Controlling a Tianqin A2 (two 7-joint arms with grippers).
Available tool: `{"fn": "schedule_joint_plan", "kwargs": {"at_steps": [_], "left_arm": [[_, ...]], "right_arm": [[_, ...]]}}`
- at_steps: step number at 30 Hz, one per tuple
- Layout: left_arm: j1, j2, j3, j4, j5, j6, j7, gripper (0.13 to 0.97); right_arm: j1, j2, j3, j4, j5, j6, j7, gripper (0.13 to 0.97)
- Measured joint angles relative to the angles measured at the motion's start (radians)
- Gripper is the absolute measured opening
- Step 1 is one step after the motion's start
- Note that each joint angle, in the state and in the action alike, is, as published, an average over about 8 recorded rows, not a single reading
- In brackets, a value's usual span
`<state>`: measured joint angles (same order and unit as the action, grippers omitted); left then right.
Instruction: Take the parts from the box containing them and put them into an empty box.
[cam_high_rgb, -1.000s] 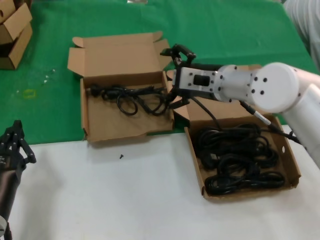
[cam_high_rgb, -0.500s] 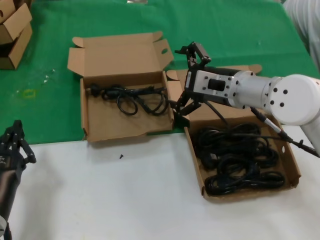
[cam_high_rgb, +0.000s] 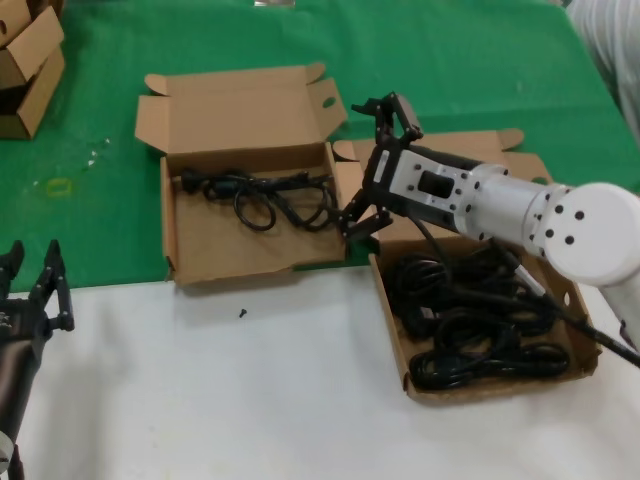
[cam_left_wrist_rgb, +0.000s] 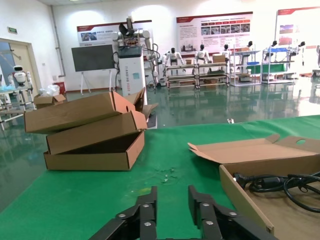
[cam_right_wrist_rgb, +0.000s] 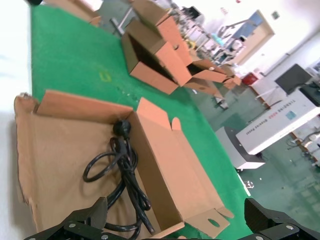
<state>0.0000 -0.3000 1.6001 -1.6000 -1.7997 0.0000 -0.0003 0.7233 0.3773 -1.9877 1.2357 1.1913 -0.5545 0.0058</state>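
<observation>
The wide shallow tray (cam_high_rgb: 392, 335) sits at the right and holds several black power cords (cam_high_rgb: 470, 320). The squarer box (cam_high_rgb: 220, 245) sits to its left with its lid (cam_high_rgb: 240, 105) open. One cord (cam_high_rgb: 262, 196) lies along its far side and also shows in the right wrist view (cam_right_wrist_rgb: 122, 172) and the left wrist view (cam_left_wrist_rgb: 280, 182). My right gripper (cam_high_rgb: 367, 165) is open and empty. It hovers between the two boxes, over the squarer box's right wall (cam_right_wrist_rgb: 165, 175). My left gripper (cam_high_rgb: 35, 290) is open and empty at the table's near left corner (cam_left_wrist_rgb: 170, 200).
Small stacked cartons (cam_high_rgb: 25, 60) stand on the green cloth at the far left and show in the left wrist view (cam_left_wrist_rgb: 90, 130). A small black speck (cam_high_rgb: 242, 313) lies on the white table in front of the squarer box. The tray's lid (cam_high_rgb: 450, 150) lies open behind the right arm.
My right gripper has opened wider over the squarer box's edge, empty, and has risen a little. My left gripper's fingers have spread apart.
</observation>
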Motion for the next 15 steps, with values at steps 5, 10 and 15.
{"fn": "schedule_joint_plan", "kwargs": {"at_steps": [5, 10, 15], "left_arm": [[0.0, 0.0, 0.0, 0.0, 0.0, 0.0, 0.0, 0.277], [0.0, 0.0, 0.0, 0.0, 0.0, 0.0, 0.0, 0.342], [0.0, 0.0, 0.0, 0.0, 0.0, 0.0, 0.0, 0.451]], "right_arm": [[-0.053, -0.006, 0.029, 0.027, 0.045, 0.041, -0.001, 0.966], [-0.108, -0.012, 0.058, 0.054, 0.091, 0.083, -0.001, 0.966], [-0.162, -0.017, 0.087, 0.082, 0.137, 0.125, -0.001, 0.966]]}}
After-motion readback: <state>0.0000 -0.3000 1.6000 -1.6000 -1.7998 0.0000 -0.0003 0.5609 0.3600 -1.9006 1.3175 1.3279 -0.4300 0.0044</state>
